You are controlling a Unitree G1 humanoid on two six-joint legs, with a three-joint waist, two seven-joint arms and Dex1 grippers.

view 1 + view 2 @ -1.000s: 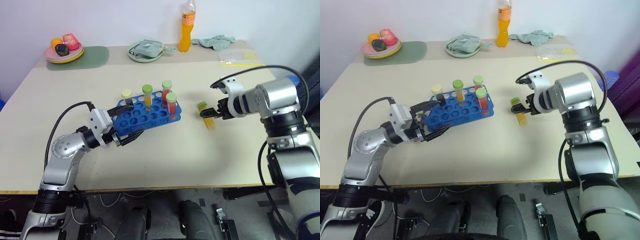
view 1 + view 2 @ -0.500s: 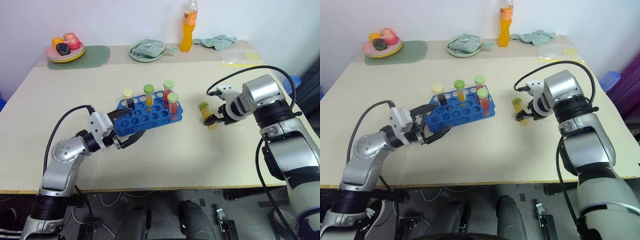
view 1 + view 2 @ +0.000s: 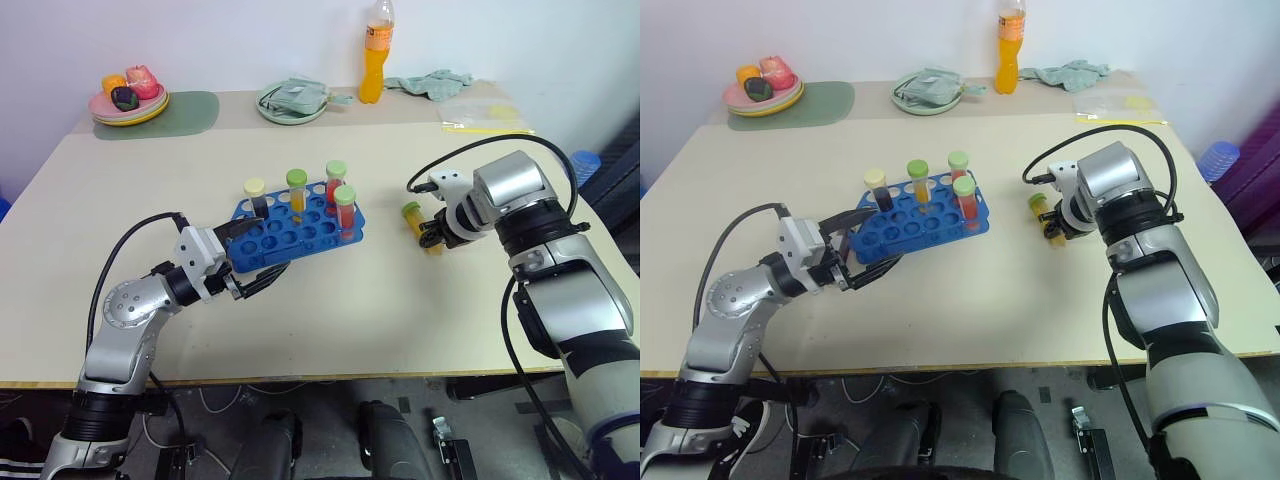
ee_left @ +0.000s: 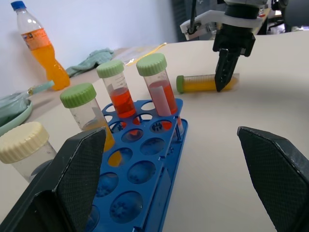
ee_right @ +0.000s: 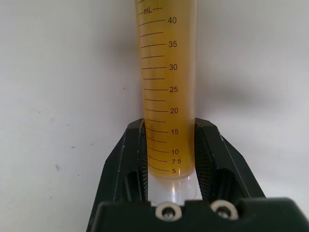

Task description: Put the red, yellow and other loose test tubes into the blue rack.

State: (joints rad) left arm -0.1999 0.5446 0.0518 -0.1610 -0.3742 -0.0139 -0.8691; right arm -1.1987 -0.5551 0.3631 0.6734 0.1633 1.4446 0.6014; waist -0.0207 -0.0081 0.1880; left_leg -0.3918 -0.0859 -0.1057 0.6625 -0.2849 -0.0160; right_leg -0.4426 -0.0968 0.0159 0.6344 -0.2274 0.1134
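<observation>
bench (image 3: 400, 300): pale top, carries everything; plates, cloth and an orange drink bottle (image 3: 374, 52) sit along the far edge, well apart from the work.

blue rack (image 3: 290, 232): near the middle of the bench, slightly to the left. four capped tubes stand along its far side and right end, two red, one yellowish, one dark; most holes are free.

left claw (image 3: 252, 257): spread wide, its fingers either side of the rack's near-left corner. contact cannot be told.

right claw (image 3: 436, 236): pointing steeply down, pressed onto the yellow tube (image 3: 417, 225), which lies on its side on the bench to the right of the rack, green cap toward the far side. in the wrist view the pads pinch the tube on its lower third.

risk, judged: the grip sits on the lower third, so on lifting the capped end may sag or swing, or the round tube may slip out. a tilted tube could catch a hole rim or knock the standing tubes. the rack may shift if the left claw is not bracing it.
</observation>
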